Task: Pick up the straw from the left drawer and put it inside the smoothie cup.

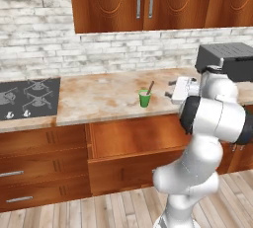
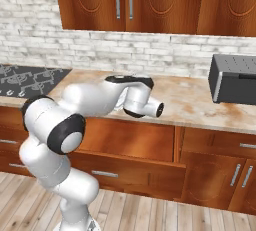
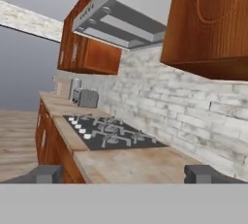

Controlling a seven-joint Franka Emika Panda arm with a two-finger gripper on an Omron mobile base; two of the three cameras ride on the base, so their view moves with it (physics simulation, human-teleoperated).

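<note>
left base view gives me one smoothie cup (image 1: 144, 98) standing on the surface (image 1: 108, 96), with one straw (image 1: 149, 88) leaning out of it. one left drawer (image 1: 136, 140) hangs open below the cup. hand view shows my two fingers (image 3: 202, 173) wide apart, holding nothing, aimed along one gas hob (image 3: 111, 133).

Speckled beige counter (image 1: 104, 96); on it green smoothie cup (image 1: 144, 98), grey toaster oven (image 1: 227, 60), inset black cooktop (image 1: 27, 97)
</note>
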